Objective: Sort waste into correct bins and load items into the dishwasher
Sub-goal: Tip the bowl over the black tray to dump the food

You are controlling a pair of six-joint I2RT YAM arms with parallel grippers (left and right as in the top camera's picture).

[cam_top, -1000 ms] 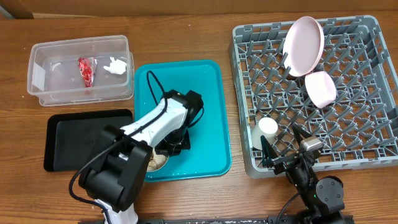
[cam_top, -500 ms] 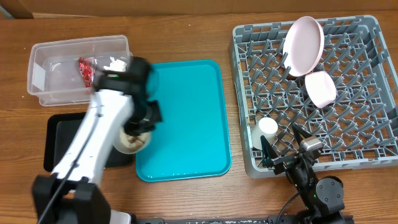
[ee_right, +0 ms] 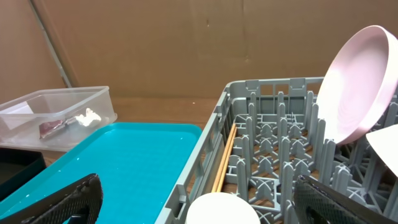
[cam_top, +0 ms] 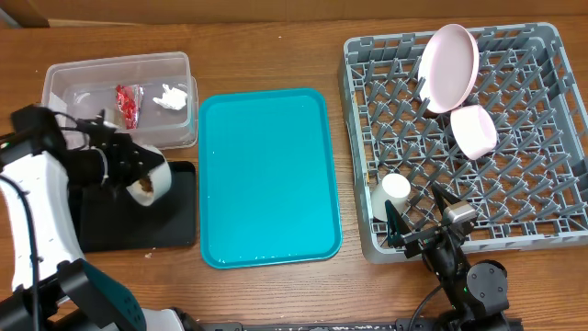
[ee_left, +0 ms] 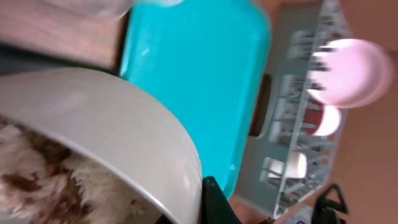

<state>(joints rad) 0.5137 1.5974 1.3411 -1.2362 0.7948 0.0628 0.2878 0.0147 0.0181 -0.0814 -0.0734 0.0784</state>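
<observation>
1. Dish rack (cam_top: 514,198): grey, set at the worktop's right end.
2. Teal tray (cam_top: 266,175): placed mid-worktop.
3. Clear tub (cam_top: 69,87): kept at the worktop's back left corner.
4. Black tray (cam_top: 110,230): set just in front of the tub.
5. Plate (cam_top: 448,66): stood on edge at the rack's back edge.
6. Pink bowl (cam_top: 474,131): tilted, just in front of the plate.
7. Off-white bowl (cam_top: 154,182): clamped at its rim by the left gripper (cam_top: 136,171) and held tilted over the black tray's right edge. Rice scraps (ee_left: 37,165) are seen inside.
8. White cup (cam_top: 396,188): placed at the rack's front left corner. The right gripper (cam_top: 415,204) is held beside it, fingers spread wide.
9. Chopsticks (ee_right: 224,158): laid along the rack's left edge.
10. Red wrapper (cam_top: 127,101) and tissue (cam_top: 171,96): kept inside the tub.
</observation>
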